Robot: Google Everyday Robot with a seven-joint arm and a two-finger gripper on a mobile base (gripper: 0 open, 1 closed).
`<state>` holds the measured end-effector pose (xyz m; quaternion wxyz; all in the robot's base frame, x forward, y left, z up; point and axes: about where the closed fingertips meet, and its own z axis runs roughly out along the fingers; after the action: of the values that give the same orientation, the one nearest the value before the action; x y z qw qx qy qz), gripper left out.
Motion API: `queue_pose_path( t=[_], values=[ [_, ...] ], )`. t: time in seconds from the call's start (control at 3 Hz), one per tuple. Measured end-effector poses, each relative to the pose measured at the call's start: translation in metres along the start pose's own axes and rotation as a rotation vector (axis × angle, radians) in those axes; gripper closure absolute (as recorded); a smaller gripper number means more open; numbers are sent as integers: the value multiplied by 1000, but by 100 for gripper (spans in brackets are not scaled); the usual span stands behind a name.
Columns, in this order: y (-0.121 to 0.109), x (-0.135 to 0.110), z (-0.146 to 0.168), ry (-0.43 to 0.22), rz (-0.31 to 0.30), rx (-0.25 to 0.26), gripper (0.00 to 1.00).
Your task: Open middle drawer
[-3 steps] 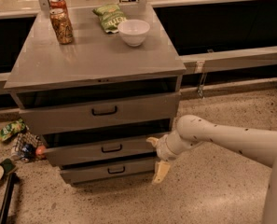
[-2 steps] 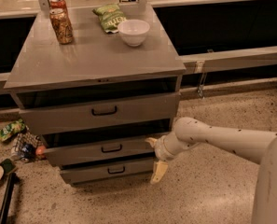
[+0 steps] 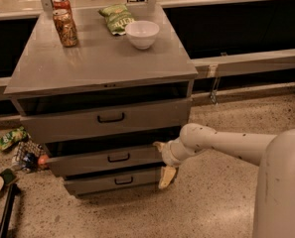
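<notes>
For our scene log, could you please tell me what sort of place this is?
Probably an office snack area: a grey drawer cabinet carries two cans, a chip bag and white bowl. The gripper sits at the right end of the middle drawer.

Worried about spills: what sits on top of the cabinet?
Two cans, a green snack bag and white bowl; the bowl's inside is hidden. The end effector is at the middle drawer's right end.

White bowl point(image 3: 142, 33), green chip bag point(image 3: 116, 18), two soda cans point(image 3: 66, 29) on cabinet top point(image 3: 102, 61), wrapper point(image 3: 9, 138) on floor
</notes>
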<state>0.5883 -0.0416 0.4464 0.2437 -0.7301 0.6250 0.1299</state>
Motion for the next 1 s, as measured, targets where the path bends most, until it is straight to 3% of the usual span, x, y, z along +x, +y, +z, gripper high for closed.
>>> queue_pose_path(
  t=[0.33, 1.0],
  values=[
    [-19, 4, 1, 9, -8, 40, 0],
    [-47, 15, 15, -3, -25, 64, 0]
  ],
)
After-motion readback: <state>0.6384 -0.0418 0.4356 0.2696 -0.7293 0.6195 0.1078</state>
